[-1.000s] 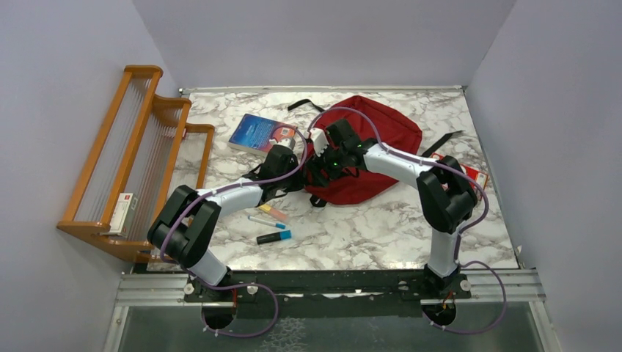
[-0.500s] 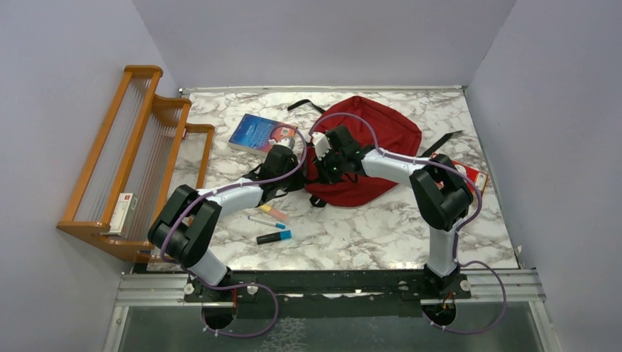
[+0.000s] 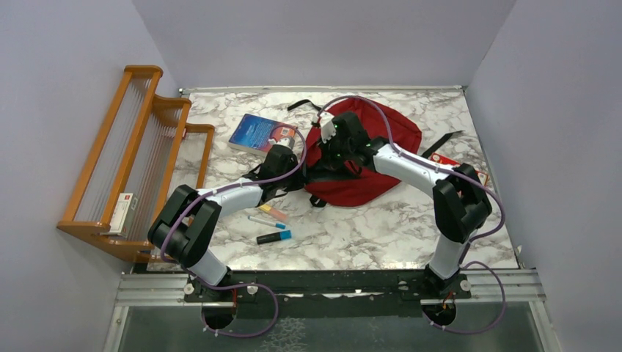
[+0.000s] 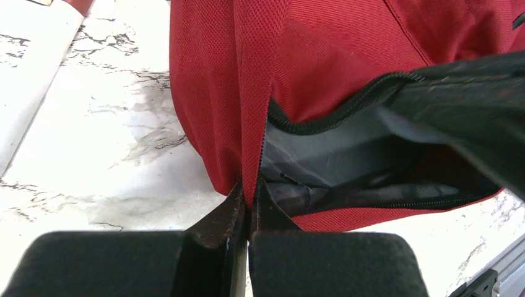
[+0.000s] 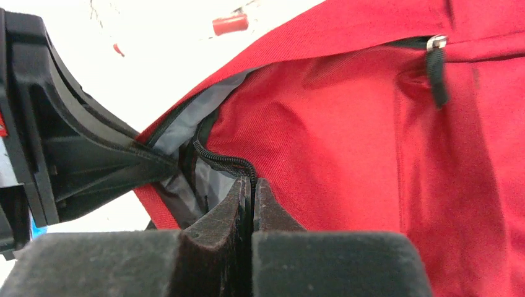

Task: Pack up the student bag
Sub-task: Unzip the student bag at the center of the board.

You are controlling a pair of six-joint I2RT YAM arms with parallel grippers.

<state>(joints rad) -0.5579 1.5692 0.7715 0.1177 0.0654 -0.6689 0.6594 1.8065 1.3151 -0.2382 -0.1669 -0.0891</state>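
Red student bag (image 3: pixel 400 128) lies at the far middle of the marble table (image 3: pixel 352 227), main zip open. Left gripper (image 4: pixel 249 207) is clamped on its red edge; right gripper (image 5: pixel 252 195) pinches the zipper rim.

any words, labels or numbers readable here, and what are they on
Nothing here is legible.
Blue book: cover print and a round emblem, too small to read.
White box on the wooden rack: a red mark, blurred.
Student bag: no label or logo shows in either wrist view.
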